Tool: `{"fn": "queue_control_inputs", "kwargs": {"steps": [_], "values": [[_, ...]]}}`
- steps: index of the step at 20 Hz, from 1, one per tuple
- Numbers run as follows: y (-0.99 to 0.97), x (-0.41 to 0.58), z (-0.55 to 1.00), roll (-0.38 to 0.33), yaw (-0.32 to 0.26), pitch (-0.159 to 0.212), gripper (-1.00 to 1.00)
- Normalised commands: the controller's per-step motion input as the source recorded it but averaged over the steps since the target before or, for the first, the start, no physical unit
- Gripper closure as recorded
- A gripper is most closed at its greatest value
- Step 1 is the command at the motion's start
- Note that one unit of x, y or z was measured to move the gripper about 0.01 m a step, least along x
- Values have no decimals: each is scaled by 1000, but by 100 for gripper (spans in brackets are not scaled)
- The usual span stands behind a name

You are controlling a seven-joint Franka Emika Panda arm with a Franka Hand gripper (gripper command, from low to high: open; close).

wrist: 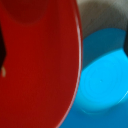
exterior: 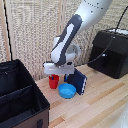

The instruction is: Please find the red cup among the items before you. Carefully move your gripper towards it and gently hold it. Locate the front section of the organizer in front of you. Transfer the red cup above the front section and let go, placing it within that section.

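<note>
The red cup [exterior: 53, 81] stands upright on the wooden table just off the organizer's [exterior: 6, 70] far right corner in the exterior view. My gripper [exterior: 52, 76] is down over the cup's rim, one blue-tipped finger inside the cup and the other outside it. In the wrist view the red cup [wrist: 40, 60] fills most of the picture, very close. A dark finger [wrist: 2, 50] shows at one edge and the other at the opposite edge, with a gap to the cup's wall, so the jaws stand open. The front section [exterior: 20, 106] is the near compartment, behind the wall with the small grey tag.
A shallow blue bowl [exterior: 67, 90] [wrist: 100, 80] sits right beside the cup. A dark blue box [exterior: 78, 80] leans behind the bowl. A black hard-shelled machine [exterior: 110, 52] stands at the exterior view's right. A slatted screen backs the table.
</note>
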Motion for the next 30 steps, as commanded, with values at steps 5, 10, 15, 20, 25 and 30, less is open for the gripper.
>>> {"fn": "queue_control_inputs", "kwargs": {"steps": [5, 10, 15, 20, 25, 30], "values": [[1, 0, -69, -13, 0, 16, 100], [-31, -2, -25, 1, 0, 0, 100], [-32, 82, 362, 46, -6, 14, 100], [5, 278, 850, 89, 15, 101, 100], [14, 339, 896, 75, 25, 90, 100], [172, 309, 885, 74, 37, 97, 100]]}}
